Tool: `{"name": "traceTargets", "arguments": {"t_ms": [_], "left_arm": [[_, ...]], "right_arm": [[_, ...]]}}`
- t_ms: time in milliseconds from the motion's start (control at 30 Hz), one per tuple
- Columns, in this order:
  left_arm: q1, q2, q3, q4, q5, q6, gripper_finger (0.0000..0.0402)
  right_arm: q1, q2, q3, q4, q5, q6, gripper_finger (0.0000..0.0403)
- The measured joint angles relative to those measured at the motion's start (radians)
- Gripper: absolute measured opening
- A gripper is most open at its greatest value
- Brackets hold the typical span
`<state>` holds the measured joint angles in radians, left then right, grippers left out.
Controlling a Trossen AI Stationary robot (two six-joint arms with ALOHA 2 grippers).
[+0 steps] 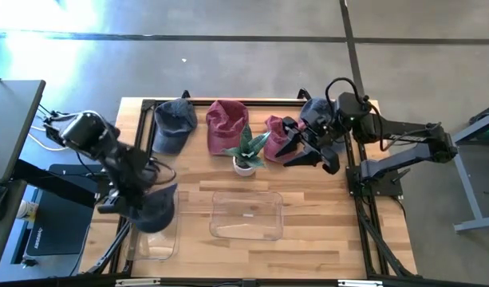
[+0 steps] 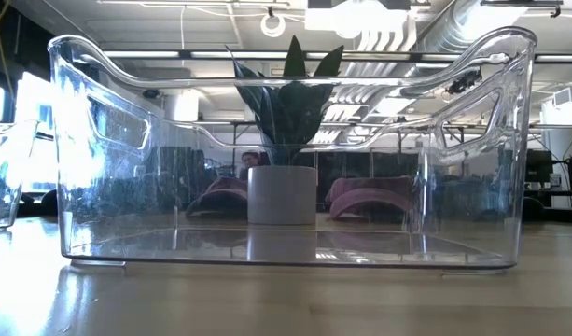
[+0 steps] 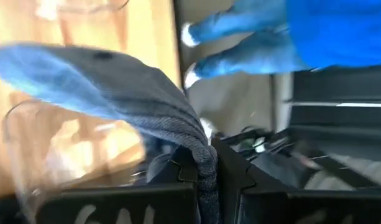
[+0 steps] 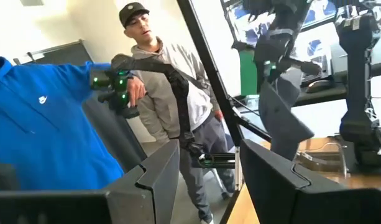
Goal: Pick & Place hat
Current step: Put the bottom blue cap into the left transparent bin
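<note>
A dark blue-grey denim hat (image 1: 155,209) hangs from my left gripper (image 3: 206,169), which is shut on it at the table's near left, above a small clear container (image 1: 156,239). The right wrist view shows the same hat (image 4: 283,121) dangling under that arm. My right gripper (image 4: 209,171) is open and holds nothing; it is raised and level over the far right of the table, near a maroon hat (image 1: 280,137). A grey-blue hat (image 1: 174,123) and another maroon hat (image 1: 226,126) lie along the far edge. My left gripper pinches a bunched fold of the hat's cloth (image 3: 202,146) between its two fingers, coming at it slanting down. The rest of the hat spreads away below the fingers, slack and lifted clear of the table, over the small clear container (image 3: 28,155).
A large clear bin (image 1: 246,214) stands at the table's middle near side, with a potted plant (image 1: 246,155) just behind it. A dark hat (image 1: 316,112) lies under my right arm. Two people (image 4: 47,137) stand beyond the table's near side.
</note>
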<state>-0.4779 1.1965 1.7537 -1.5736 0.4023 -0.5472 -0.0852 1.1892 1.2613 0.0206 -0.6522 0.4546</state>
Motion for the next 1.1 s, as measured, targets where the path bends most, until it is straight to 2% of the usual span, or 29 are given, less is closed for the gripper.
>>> {"name": "traceTargets", "arguments": {"t_ms": [400,767,933,1100], "left_arm": [[-0.137,-0.095,-0.27,0.003,-0.226,0.032,0.0011],[-0.151,-0.166,-0.496,0.003,-0.305,0.035,0.0012],[-0.151,-0.225,-0.538,0.004,-0.384,-0.132,0.0026],[-0.151,-0.31,-0.547,0.003,-0.446,-0.321,0.0095]], "right_arm": [[-0.028,0.0,0.0,0.004,0.082,0.071,0.0165],[-0.028,0.0,0.0,0.006,0.134,0.108,0.0165],[-0.028,0.0,0.0,0.006,0.178,0.122,0.0165],[-0.028,0.0,0.0,0.006,0.19,0.122,0.0165]]}}
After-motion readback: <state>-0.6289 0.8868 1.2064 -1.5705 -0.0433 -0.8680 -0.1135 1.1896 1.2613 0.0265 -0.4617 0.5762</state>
